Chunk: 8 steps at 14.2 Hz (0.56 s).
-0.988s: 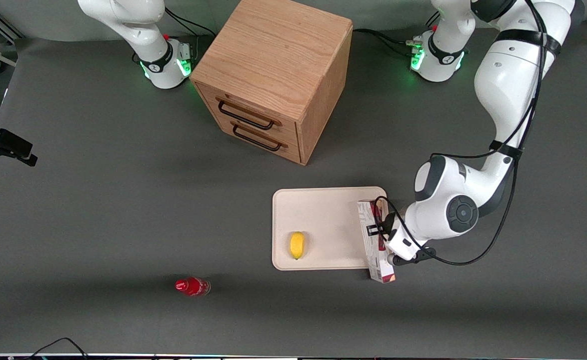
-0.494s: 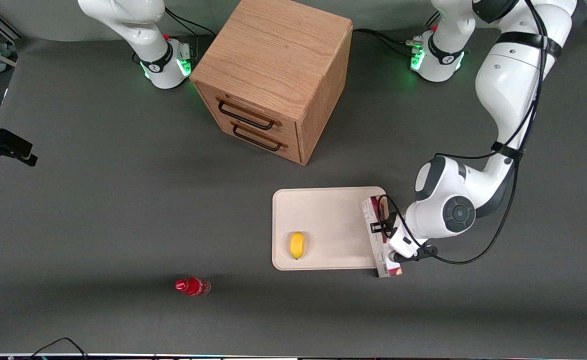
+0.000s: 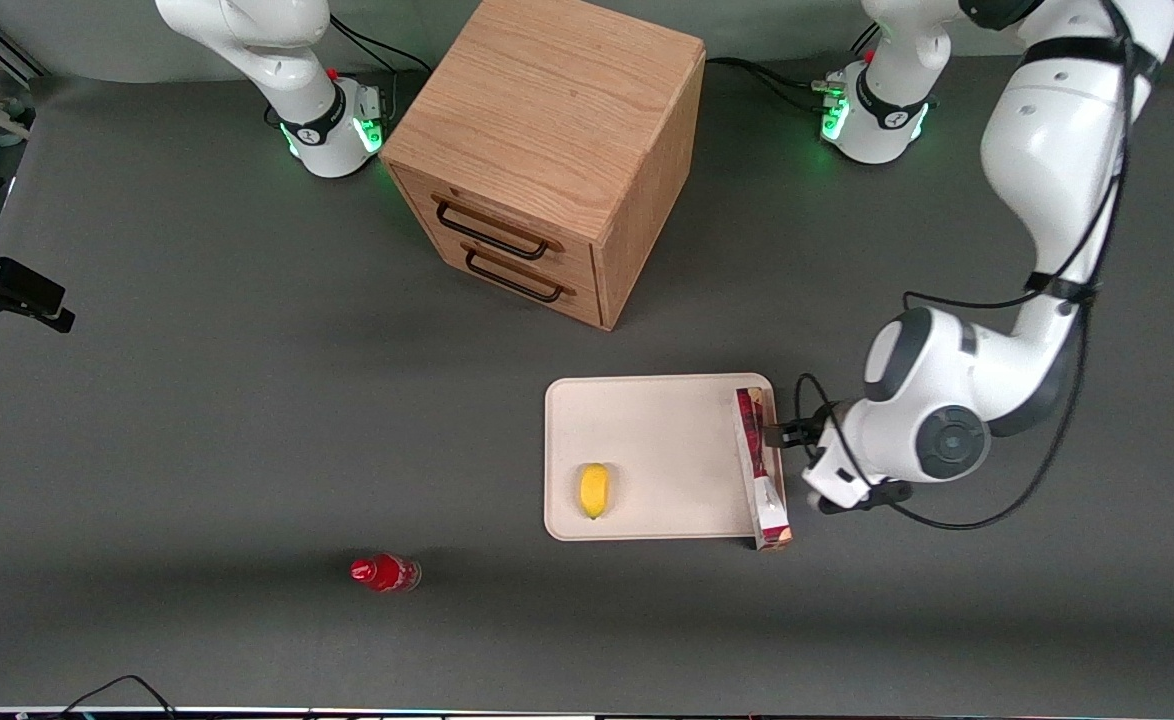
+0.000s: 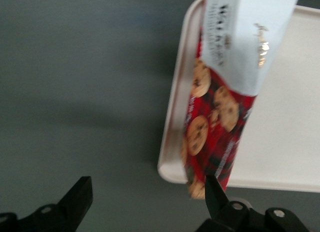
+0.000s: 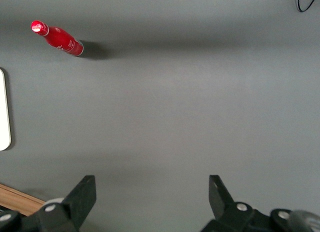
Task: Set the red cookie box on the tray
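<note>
The red cookie box (image 3: pixel 759 470) stands on its long thin edge along the rim of the cream tray (image 3: pixel 657 440) at the side toward the working arm. Its end nearer the camera reaches just past the tray's near rim. My gripper (image 3: pixel 785 437) hovers beside the box, off the tray, open and holding nothing. The left wrist view shows the box (image 4: pixel 215 127) with its cookie print over the tray's corner (image 4: pixel 285 142). The gripper (image 4: pixel 147 187) is spread wide there, and one fingertip (image 4: pixel 212 192) is close to the box's lower corner.
A yellow lemon (image 3: pixel 594 490) lies on the tray, toward the parked arm's end. A small red bottle (image 3: pixel 385 573) lies on the mat nearer the camera. The wooden drawer cabinet (image 3: pixel 547 150) stands farther back.
The gripper has let go of the box and pulled back toward the working arm's end of the table. The box has turned from lying tilted onto its thin edge.
</note>
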{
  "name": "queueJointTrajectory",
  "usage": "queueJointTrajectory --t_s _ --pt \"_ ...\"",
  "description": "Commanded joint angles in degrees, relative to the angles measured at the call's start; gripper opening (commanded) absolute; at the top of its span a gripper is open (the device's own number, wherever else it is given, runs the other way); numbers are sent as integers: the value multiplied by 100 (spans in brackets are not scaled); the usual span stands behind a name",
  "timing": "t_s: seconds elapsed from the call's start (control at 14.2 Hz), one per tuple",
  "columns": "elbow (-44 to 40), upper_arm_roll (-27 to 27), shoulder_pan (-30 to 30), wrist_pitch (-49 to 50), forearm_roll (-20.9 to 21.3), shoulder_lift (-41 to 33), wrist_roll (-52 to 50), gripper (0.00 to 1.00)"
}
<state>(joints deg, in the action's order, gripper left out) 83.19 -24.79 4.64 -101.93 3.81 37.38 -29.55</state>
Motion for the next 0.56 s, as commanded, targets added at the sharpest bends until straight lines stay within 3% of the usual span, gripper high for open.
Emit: queueJointTrajectory --t_s 0.0,0.21,0.49 --pt "-494 9 143 1179 -3 -441 10 100" --pt "-1084 175 213 2489 14 -880 649 100" --pt "-1068 816 257 3458 41 -1907 1643 100"
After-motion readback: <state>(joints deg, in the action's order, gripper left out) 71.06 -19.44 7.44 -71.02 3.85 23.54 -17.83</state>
